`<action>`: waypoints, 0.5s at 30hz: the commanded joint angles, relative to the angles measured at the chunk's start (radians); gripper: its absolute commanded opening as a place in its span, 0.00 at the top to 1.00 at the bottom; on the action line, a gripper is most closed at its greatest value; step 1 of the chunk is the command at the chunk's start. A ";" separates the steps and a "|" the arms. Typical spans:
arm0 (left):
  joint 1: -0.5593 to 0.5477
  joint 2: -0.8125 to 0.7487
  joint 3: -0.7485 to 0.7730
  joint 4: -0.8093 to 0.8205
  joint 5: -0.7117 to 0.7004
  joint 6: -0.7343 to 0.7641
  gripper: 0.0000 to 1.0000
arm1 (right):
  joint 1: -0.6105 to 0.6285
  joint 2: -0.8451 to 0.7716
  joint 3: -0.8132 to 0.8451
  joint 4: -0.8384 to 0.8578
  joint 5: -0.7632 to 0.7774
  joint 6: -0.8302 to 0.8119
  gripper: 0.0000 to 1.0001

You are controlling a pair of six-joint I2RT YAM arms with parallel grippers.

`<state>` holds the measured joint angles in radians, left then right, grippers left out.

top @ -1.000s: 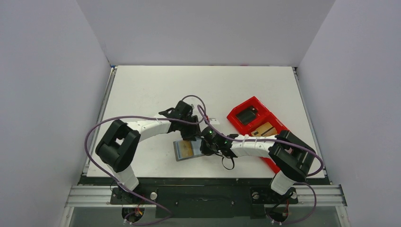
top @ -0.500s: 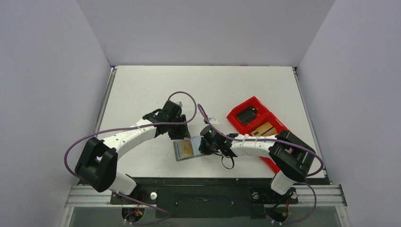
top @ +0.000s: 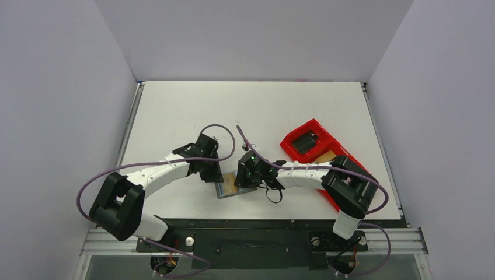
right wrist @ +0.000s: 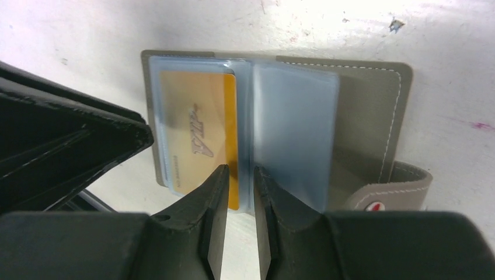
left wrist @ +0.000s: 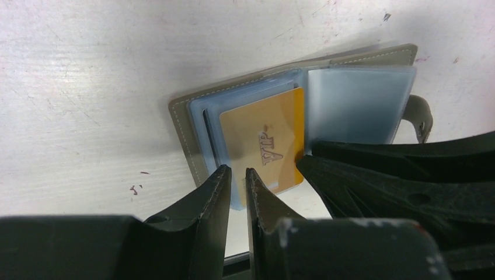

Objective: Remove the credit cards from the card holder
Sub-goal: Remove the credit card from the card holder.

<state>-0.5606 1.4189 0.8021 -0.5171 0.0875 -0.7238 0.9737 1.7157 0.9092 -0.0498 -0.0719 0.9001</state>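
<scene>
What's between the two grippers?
The open card holder, a gold credit card showing in it, lies between them; the top view shows it.

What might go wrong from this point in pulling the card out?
The right gripper sits where the card meets a clear sleeve, so it might pinch the sleeve too and drag the wallet. The left gripper is only at the wallet's edge, so the wallet may slide. Both grippers crowd close and might collide.
</scene>
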 commanded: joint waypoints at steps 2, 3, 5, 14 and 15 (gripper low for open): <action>0.007 -0.007 -0.015 0.079 0.024 -0.005 0.87 | -0.014 0.027 0.015 0.040 -0.024 0.009 0.79; 0.007 0.002 -0.017 0.087 0.027 -0.006 0.87 | -0.016 0.028 0.009 0.040 -0.024 0.011 0.78; 0.007 0.013 -0.021 0.099 0.028 -0.004 0.87 | -0.020 0.030 0.000 0.073 -0.030 0.016 0.76; 0.007 0.057 -0.024 0.115 0.019 -0.002 0.89 | -0.044 0.055 -0.044 0.157 -0.081 0.045 0.75; 0.007 0.063 -0.024 0.115 0.017 -0.002 0.90 | -0.047 0.058 -0.046 0.170 -0.085 0.050 0.76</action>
<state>-0.5598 1.4654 0.7784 -0.4484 0.1078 -0.7250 0.9398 1.7508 0.8810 0.0349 -0.1329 0.9291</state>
